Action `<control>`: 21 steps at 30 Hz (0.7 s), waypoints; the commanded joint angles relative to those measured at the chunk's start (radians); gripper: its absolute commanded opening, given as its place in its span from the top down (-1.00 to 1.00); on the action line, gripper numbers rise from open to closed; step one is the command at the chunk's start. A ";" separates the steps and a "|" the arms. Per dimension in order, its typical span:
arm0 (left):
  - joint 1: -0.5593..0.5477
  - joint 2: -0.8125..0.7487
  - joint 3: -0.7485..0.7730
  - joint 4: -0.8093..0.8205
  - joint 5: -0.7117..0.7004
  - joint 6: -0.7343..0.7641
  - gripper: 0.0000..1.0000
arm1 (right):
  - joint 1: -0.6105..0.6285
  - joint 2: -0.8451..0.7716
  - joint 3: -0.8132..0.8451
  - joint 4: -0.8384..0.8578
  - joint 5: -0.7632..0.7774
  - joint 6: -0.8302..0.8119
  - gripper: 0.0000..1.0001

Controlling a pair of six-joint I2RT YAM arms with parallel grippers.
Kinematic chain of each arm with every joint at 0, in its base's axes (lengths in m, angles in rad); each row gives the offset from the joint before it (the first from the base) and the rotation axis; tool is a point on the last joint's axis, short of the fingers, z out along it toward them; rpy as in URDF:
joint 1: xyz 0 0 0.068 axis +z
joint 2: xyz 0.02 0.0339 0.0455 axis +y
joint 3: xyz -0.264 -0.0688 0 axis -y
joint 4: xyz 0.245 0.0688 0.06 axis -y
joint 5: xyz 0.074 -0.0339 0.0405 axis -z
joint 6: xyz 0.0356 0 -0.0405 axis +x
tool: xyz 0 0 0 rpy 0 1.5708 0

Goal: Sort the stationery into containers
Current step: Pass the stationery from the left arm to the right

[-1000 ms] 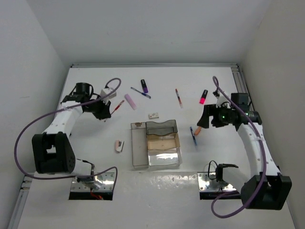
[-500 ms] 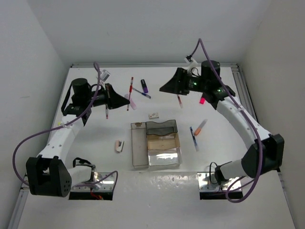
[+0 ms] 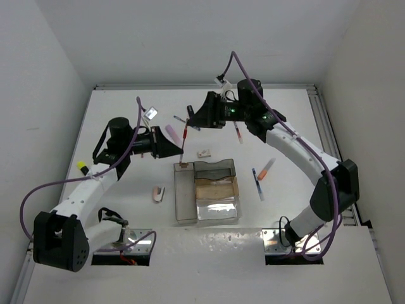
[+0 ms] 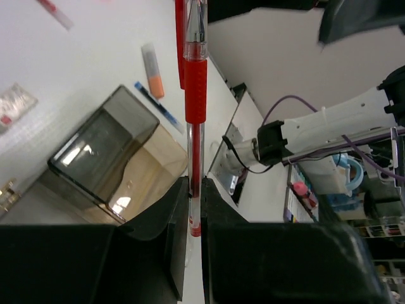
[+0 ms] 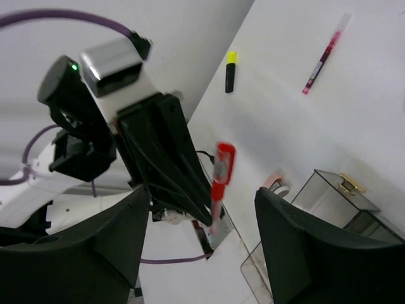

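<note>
My left gripper (image 3: pixel 173 150) is shut on a red pen (image 3: pixel 184 135) and holds it upright in the air just behind the long smoky tray (image 3: pixel 183 193). In the left wrist view the left gripper (image 4: pixel 195 218) pinches the pen (image 4: pixel 195 82) near its lower end. My right gripper (image 3: pixel 197 118) is open and empty, close to the pen's top. In the right wrist view the right gripper (image 5: pixel 205 212) frames the pen (image 5: pixel 219 180) without touching it. The trays (image 3: pixel 217 190) stand clustered mid-table.
On the table lie a pink highlighter (image 3: pixel 171 133), a blue pen (image 3: pixel 181 119), another red pen (image 3: pixel 238 133), a white eraser (image 3: pixel 203 152), a pink eraser (image 3: pixel 158 193), an orange highlighter (image 3: pixel 266 168), a second blue pen (image 3: pixel 257 183) and a yellow highlighter (image 3: pixel 82 167).
My left gripper has lifted the red pen and carried it right, toward the trays. My right arm has swung from the right side across to the left, up to the pen.
</note>
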 commanded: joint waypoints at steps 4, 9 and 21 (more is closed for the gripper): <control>-0.031 -0.065 -0.077 -0.020 -0.001 -0.021 1.00 | 0.036 0.029 0.002 0.106 0.015 0.074 -0.18; -0.033 -0.073 -0.069 -0.003 0.000 -0.028 1.00 | 0.050 0.056 -0.009 0.106 0.036 0.107 -0.10; -0.031 -0.073 -0.071 0.005 -0.004 -0.037 1.00 | 0.053 0.101 -0.002 0.104 0.069 0.141 0.31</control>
